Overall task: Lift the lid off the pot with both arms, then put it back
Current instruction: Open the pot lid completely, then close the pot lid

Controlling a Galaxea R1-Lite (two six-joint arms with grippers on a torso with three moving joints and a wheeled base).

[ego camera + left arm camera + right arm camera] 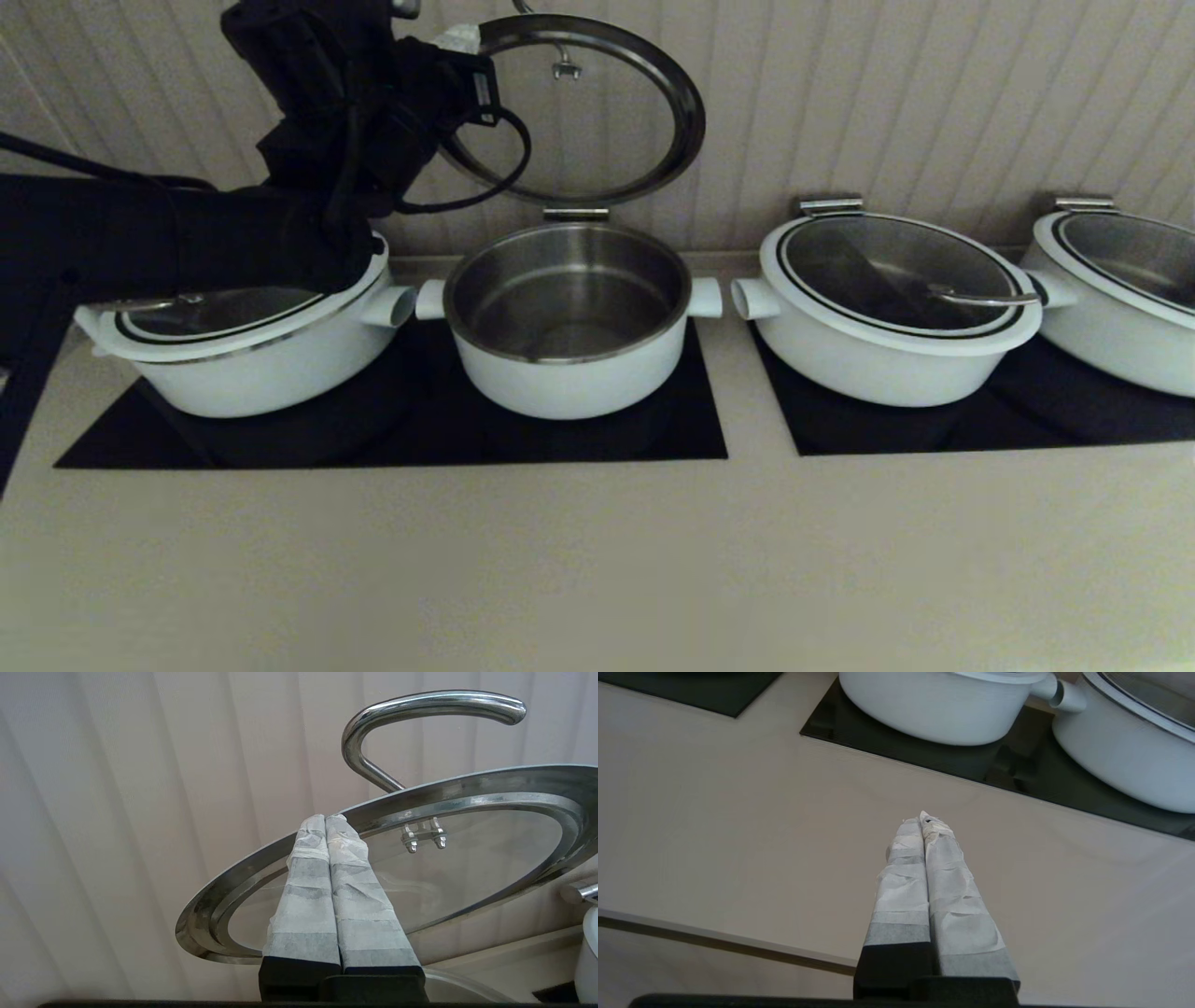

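The pot (569,373) stands open on the black cooktop, its steel inside bare. The lid (686,117) stands tilted up behind it, steel-rimmed underside facing me, its low edge at a steel bracket (576,214) on the pot's back rim. My left gripper (459,39) is shut, nothing between the fingers. In the left wrist view the left gripper's (326,819) taped tips lie against the underside of the lid's rim (467,788), below the hooked steel handle (420,707). My right gripper (924,819) is shut and empty above the beige counter, out of the head view.
A wide white pot with its lid on (261,373) sits left of the pot, under my left arm. Two more lidded wide pots (878,364) (1120,336) stand on the right cooktop (1027,420). The ribbed wall is close behind. The beige counter (597,560) runs along the front.
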